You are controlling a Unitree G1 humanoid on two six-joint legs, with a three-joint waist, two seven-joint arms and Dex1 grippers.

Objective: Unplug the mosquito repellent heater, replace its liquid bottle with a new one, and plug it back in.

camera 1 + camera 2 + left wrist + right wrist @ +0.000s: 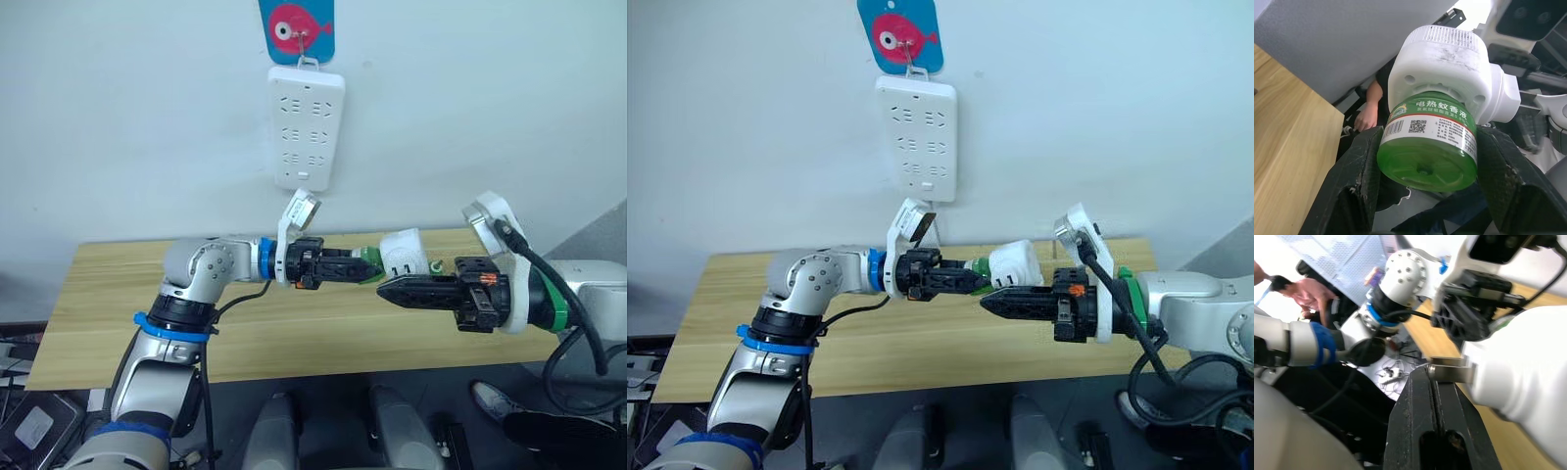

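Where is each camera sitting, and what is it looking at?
Head eyes: look forward and down at both arms, the table and the power strip.
Left wrist: looks along the left gripper squeezing the green bottle.
Right wrist: looks along the right gripper pinching the heater prongs.
All share the heater.

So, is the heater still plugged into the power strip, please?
No, the heater is held between both tools, below the power strip.

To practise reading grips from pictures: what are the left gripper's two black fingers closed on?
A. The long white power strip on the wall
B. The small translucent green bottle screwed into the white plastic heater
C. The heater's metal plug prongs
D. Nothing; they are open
B: the left gripper clamps its fingers on either side of the small translucent green bottle, still seated in the white plastic heater.
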